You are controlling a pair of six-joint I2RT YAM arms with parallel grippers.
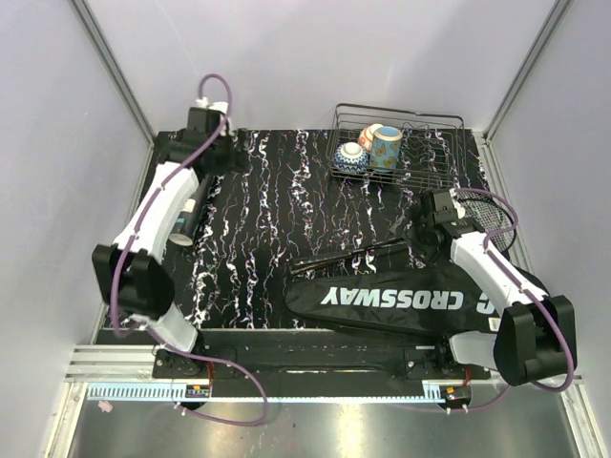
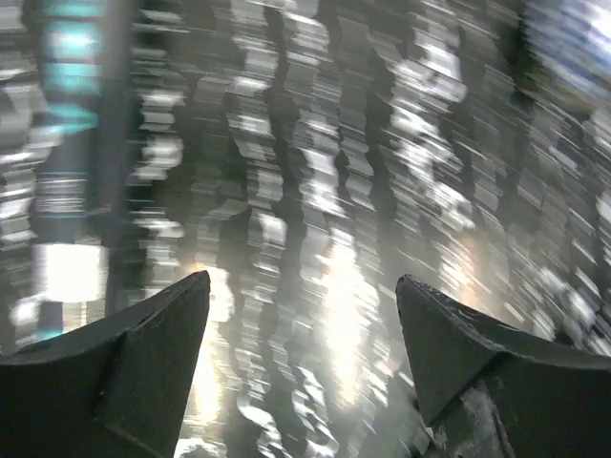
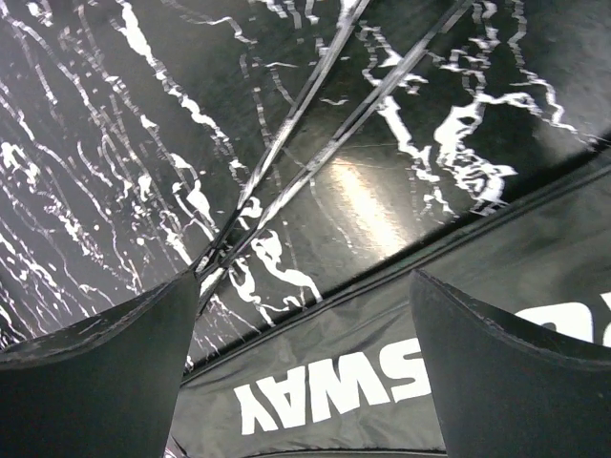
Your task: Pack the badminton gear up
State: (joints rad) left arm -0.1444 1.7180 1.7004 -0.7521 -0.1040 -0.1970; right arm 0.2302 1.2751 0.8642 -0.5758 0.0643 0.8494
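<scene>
The long black bag (image 1: 401,301) printed "CROSSWAY" lies at the near right of the table. Two thin black racket shafts (image 1: 348,253) lie just beyond it, and a strung head (image 1: 489,215) shows at the right behind my right arm. My right gripper (image 1: 426,227) is open and empty above the bag's far edge; the right wrist view shows it (image 3: 301,272) over the bag's lettering (image 3: 334,391) and the crossing shafts (image 3: 315,143). The dark teal-lettered tube (image 1: 186,224) lies at the left under my left arm. My left gripper (image 1: 218,153) is open and empty over the table (image 2: 301,277). No shuttlecocks are in view.
A wire basket (image 1: 449,157) with painted ceramic cups (image 1: 386,145) stands at the back right. The tabletop (image 1: 267,210) is black marble with white veins, walled on the left, the back and the right. The left wrist view is motion-blurred, with a teal blur (image 2: 67,114) at its upper left.
</scene>
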